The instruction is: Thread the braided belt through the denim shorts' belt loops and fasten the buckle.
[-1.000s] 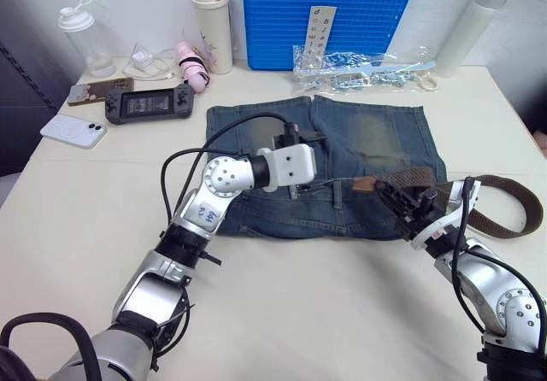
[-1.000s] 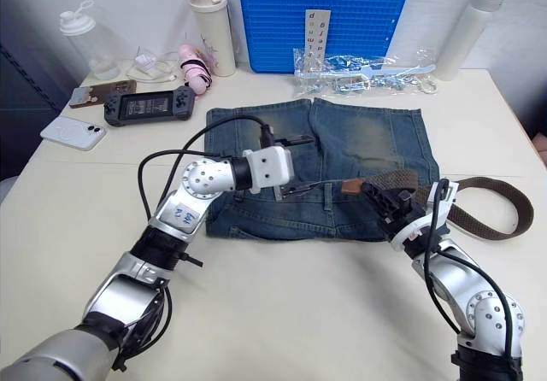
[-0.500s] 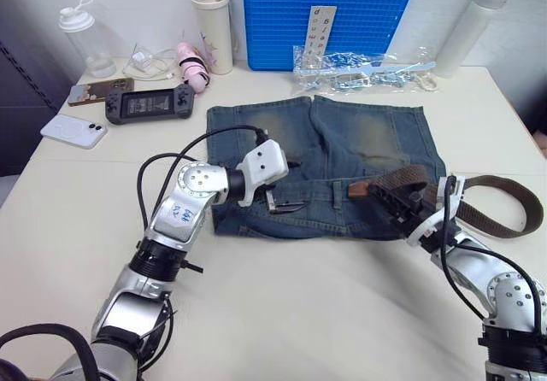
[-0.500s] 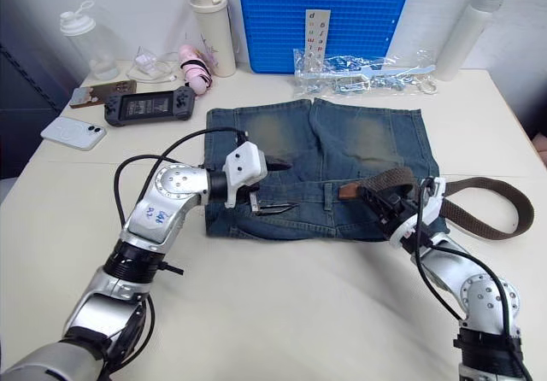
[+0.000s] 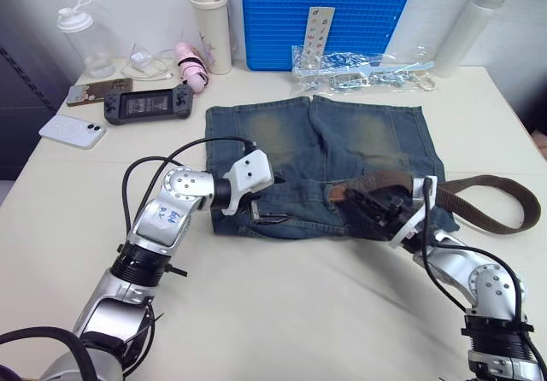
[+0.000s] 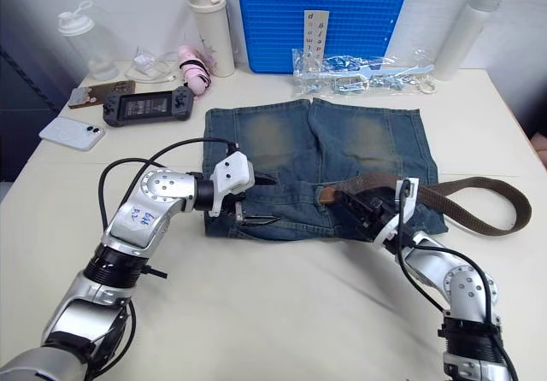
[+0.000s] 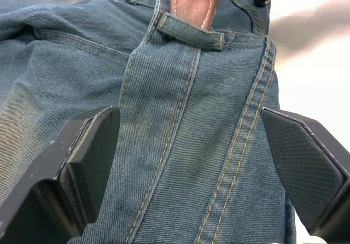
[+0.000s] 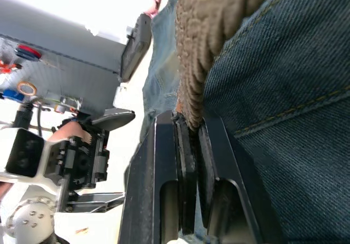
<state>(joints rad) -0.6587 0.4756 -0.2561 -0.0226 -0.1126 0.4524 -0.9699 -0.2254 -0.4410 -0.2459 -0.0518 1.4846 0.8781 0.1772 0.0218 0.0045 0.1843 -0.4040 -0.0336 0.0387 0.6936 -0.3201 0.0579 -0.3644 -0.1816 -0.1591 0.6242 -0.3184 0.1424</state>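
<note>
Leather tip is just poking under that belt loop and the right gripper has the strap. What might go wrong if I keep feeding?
1. The right gripper pinches the braided brown belt behind its reddish leather tip; the soft weave may buckle rather than push through the narrow denim belt loop.
2. The open left gripper holds nothing, so the faded blue denim shorts may slide or bunch.
3. The belt's slack loop on the table could drag.

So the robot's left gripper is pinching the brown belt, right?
No, it's the right gripper that pinches the braided belt, as the right wrist view shows. The left gripper is open over the denim shorts.
</note>
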